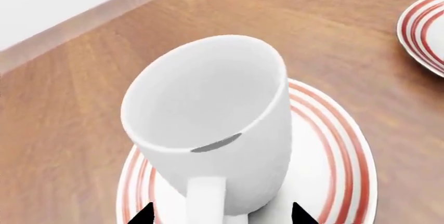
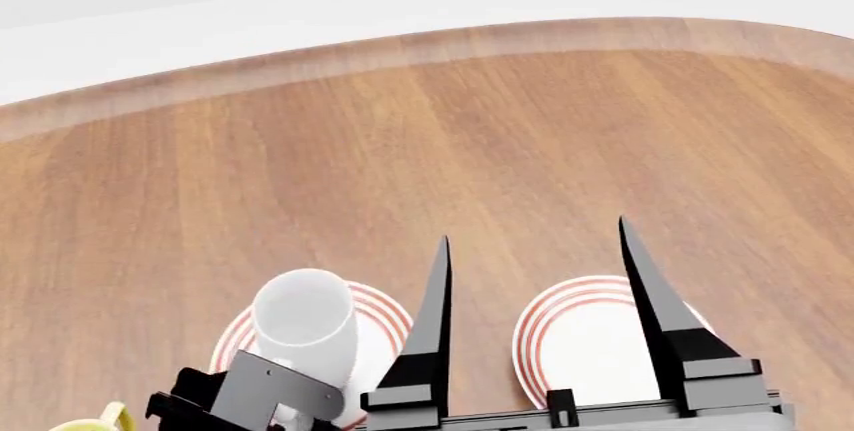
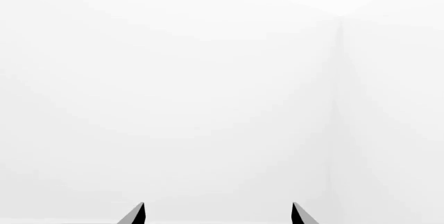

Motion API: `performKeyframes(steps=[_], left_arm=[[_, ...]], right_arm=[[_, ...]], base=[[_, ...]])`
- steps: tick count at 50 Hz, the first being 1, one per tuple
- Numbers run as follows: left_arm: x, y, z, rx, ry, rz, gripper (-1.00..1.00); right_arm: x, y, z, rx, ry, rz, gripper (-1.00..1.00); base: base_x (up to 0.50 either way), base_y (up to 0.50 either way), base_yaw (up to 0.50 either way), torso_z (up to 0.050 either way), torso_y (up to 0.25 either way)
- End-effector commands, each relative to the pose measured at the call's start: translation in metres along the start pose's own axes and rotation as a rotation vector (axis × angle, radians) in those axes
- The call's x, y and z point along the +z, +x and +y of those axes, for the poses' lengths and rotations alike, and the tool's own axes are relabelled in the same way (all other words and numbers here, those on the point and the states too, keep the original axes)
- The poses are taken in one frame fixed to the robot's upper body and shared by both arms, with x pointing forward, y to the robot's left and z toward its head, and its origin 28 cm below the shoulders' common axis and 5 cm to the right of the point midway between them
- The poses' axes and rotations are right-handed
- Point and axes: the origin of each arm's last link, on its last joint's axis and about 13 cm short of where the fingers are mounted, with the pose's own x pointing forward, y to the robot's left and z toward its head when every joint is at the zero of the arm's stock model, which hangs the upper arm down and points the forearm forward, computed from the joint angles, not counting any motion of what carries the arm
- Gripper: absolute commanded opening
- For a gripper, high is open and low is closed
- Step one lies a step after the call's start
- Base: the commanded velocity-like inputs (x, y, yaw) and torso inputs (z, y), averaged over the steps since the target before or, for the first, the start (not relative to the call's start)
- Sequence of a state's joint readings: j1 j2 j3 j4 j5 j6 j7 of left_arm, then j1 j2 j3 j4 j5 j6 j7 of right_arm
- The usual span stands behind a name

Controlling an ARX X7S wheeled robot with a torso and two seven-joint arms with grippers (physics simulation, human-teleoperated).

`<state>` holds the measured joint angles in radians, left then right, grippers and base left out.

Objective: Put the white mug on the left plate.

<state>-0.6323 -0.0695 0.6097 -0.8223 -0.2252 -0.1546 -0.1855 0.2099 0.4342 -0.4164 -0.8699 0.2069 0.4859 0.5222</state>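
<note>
The white mug [image 1: 208,109] stands on the left plate [image 1: 333,146], a white plate with red rings. In the head view the mug [image 2: 307,321] rests on that plate [image 2: 387,316] at the lower left. My left gripper [image 1: 220,214] is open. Its two black fingertips [image 1: 143,214] stand wide apart on either side of the mug's handle and do not touch it. My right gripper [image 2: 534,229] is open and empty. It is raised in front of the head camera, above the right plate. In the right wrist view the right gripper [image 3: 218,213] faces only a white wall.
The right plate [image 2: 587,341], identical to the left one, lies on the wooden table beside it and also shows in the left wrist view [image 1: 427,31]. A bit of a yellow mug [image 2: 94,421] shows at the lower left edge. The table's far edge meets a white wall.
</note>
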Motion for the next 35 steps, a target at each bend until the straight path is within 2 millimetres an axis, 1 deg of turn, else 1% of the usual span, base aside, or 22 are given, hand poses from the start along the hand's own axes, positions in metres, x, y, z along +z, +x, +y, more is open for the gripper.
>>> performKeyframes(steps=[1, 11, 17, 19, 21, 22, 24, 27, 28, 35], left_arm=[[0.004, 0.0, 0.001, 0.001, -0.002, -0.006, 1.0], [0.002, -0.002, 0.001, -0.002, -0.002, -0.021, 1.0], [0.011, -0.009, 0.005, 0.002, -0.008, -0.049, 1.0], [0.018, -0.017, 0.006, 0.003, -0.005, -0.071, 1.0], [0.02, -0.022, 0.007, -0.001, -0.008, -0.083, 1.0], [0.022, -0.028, 0.007, -0.002, -0.005, -0.1, 1.0], [0.023, -0.032, 0.007, -0.004, -0.005, -0.11, 1.0], [0.026, -0.045, 0.008, -0.022, -0.031, -0.134, 1.0], [0.028, -0.051, 0.008, -0.015, -0.01, -0.161, 1.0], [0.033, -0.075, 0.009, -0.036, -0.022, -0.214, 1.0]], right_arm=[[0.0, 0.0, 0.0, 0.0, 0.001, -0.001, 1.0], [0.0, 0.0, 0.0, 0.001, 0.001, 0.0, 1.0], [0.0, 0.0, 0.001, 0.003, -0.001, 0.001, 1.0], [0.001, 0.0, 0.0, 0.002, -0.001, 0.0, 1.0], [0.001, 0.0, 0.0, 0.002, -0.003, -0.001, 1.0], [0.001, 0.0, 0.0, 0.001, -0.002, -0.002, 1.0], [0.001, 0.0, 0.0, 0.001, -0.002, -0.002, 1.0], [0.002, 0.0, 0.001, 0.004, -0.002, -0.004, 1.0], [0.002, 0.0, 0.001, 0.004, -0.003, -0.005, 1.0], [0.002, -0.001, 0.001, 0.005, -0.004, -0.007, 1.0]], base=[[0.0, 0.0, 0.0, 0.0, 0.0], [0.0, 0.0, 0.0, 0.002, 0.0], [0.0, 0.0, 0.0, 0.0, 0.0], [0.0, 0.0, 0.0, 0.0, 0.0], [0.0, 0.0, 0.0, 0.0, 0.0], [0.0, 0.0, 0.0, 0.0, 0.0], [0.0, 0.0, 0.0, 0.0, 0.0], [0.0, 0.0, 0.0, 0.0, 0.0], [0.0, 0.0, 0.0, 0.0, 0.0], [0.0, 0.0, 0.0, 0.0, 0.0]])
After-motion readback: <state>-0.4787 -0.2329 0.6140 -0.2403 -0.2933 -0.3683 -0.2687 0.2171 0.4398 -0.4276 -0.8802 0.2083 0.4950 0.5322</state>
